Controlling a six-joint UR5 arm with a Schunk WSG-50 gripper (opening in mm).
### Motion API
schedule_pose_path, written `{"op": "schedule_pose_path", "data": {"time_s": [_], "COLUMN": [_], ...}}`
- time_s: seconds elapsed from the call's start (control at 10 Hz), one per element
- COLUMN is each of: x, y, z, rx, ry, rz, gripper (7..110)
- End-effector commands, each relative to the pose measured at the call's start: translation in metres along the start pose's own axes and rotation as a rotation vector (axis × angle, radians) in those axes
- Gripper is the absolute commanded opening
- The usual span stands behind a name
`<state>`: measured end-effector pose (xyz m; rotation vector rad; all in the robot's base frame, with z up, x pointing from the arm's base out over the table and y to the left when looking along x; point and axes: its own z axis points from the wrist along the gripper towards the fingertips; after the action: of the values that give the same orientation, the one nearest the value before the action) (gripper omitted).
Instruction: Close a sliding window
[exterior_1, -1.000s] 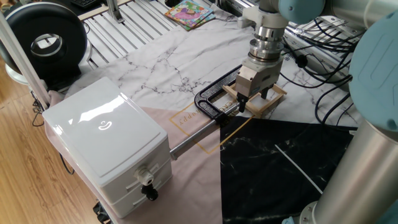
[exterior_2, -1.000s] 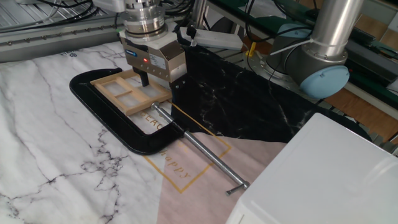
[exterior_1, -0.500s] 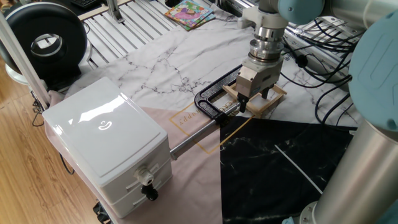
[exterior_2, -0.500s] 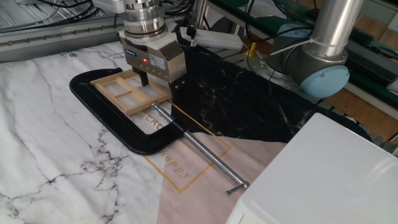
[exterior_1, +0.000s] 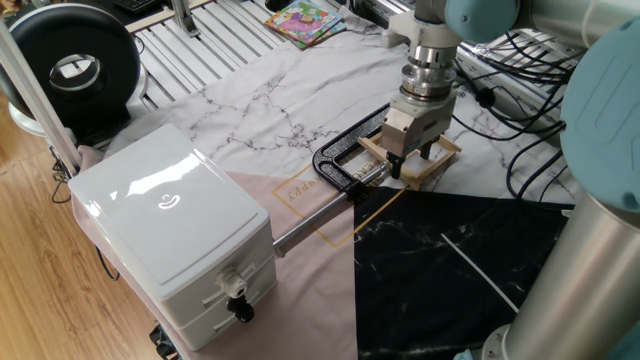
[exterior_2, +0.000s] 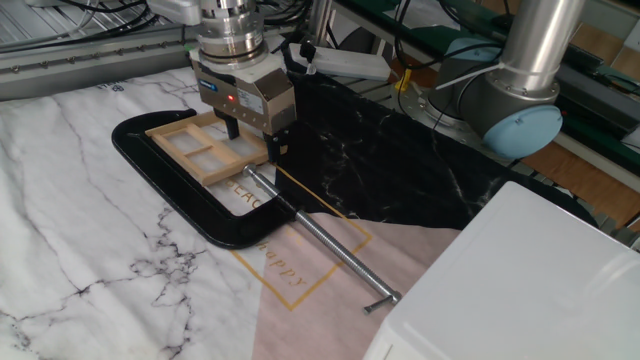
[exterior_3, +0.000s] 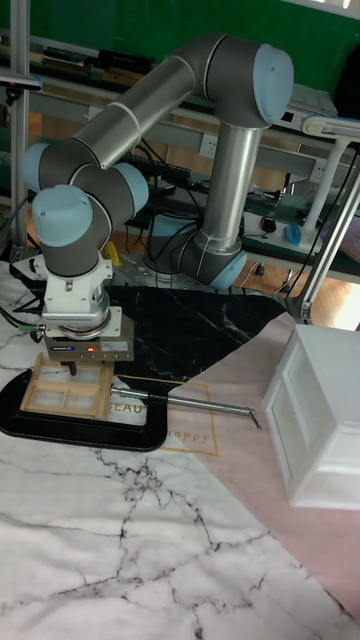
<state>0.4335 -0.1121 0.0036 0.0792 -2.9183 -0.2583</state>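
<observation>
The gripper (exterior_2: 252, 137), fingers spread, straddles the sliding window's (exterior_2: 205, 150) sash edge; a black C-clamp lies around the window.

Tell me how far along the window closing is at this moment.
Done: the gripper is down at the tan sash, at its edge facing the metal rod. In hand: the push itself. Left: the window does not look closed.
</observation>
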Motion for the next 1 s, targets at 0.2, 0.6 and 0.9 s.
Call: {"op": "schedule_pose_path", "data": {"time_s": [0.2,0.6,0.9], "x": [-0.001,-0.031,-0.041], "y": [-0.006,0.007,0.032], "z": [-0.006,-0.020,-0.036], "rx": [0.030,0.032,-0.030], "ry": [-0.010,-0.111,-0.109], "rz": [-0.023,-0.038,0.000], "gripper": [66,88,88]}}
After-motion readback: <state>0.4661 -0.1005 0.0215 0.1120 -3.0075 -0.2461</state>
